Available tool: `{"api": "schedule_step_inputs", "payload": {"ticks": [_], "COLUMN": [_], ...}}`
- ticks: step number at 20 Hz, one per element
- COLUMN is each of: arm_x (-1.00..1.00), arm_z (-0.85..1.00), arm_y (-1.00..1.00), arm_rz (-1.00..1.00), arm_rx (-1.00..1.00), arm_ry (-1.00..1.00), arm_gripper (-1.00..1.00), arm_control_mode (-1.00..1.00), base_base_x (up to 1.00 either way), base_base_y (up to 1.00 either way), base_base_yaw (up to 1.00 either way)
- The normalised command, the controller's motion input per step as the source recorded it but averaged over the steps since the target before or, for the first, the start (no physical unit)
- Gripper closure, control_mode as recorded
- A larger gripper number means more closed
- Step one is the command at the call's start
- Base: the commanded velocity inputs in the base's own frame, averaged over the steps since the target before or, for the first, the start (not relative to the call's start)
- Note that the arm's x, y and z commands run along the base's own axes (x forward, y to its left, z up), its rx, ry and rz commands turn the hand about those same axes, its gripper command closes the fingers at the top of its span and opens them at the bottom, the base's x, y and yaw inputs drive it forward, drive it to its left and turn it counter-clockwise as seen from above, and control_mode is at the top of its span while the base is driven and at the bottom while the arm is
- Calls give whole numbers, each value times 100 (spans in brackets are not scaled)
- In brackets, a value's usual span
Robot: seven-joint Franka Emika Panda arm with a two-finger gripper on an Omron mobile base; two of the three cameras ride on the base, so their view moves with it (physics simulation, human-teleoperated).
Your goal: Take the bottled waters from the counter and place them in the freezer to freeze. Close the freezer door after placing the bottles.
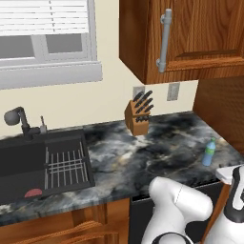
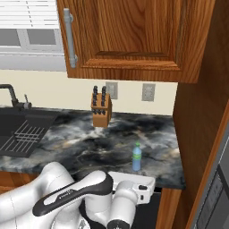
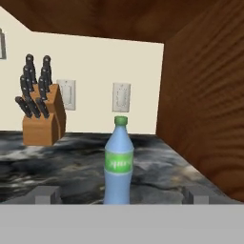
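Knife block (image 3: 40, 121) is seen left of the fingertips (image 3: 46, 194), well back on the counter (image 3: 157, 167). Gripper (image 3: 121, 195) is held wide open, nothing gripped. Blue-green bottle (image 3: 118, 164) stands upright between the fingers, just ahead, untouched. Wooden side panel (image 3: 209, 105) bounds the right; open worktop lies leftward.

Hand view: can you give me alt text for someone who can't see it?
A translucent blue-green plastic bottle with a green cap stands upright on the dark marble-look counter, centred between the open gripper fingertips but not yet touched. A wooden knife block stands back left by the cream wall; a brown wooden panel rises on the right.
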Motion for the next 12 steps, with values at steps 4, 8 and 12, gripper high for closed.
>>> {"api": "schedule_step_inputs", "payload": {"ticks": [4, 8, 12], "arm_x": [1, 8, 20], "arm_z": [0, 0, 0], "arm_y": [0, 0, 0], "arm_rz": [7, 6, 4], "arm_rx": [0, 0, 0], "arm_ry": [0, 0, 0], "arm_gripper": [-100, -100, -100], "arm_control_mode": [-100, -100, -100], "base_base_x": [0, 0, 0], "base_base_y": [0, 0, 0], "base_base_yaw": [0, 0, 0]}}
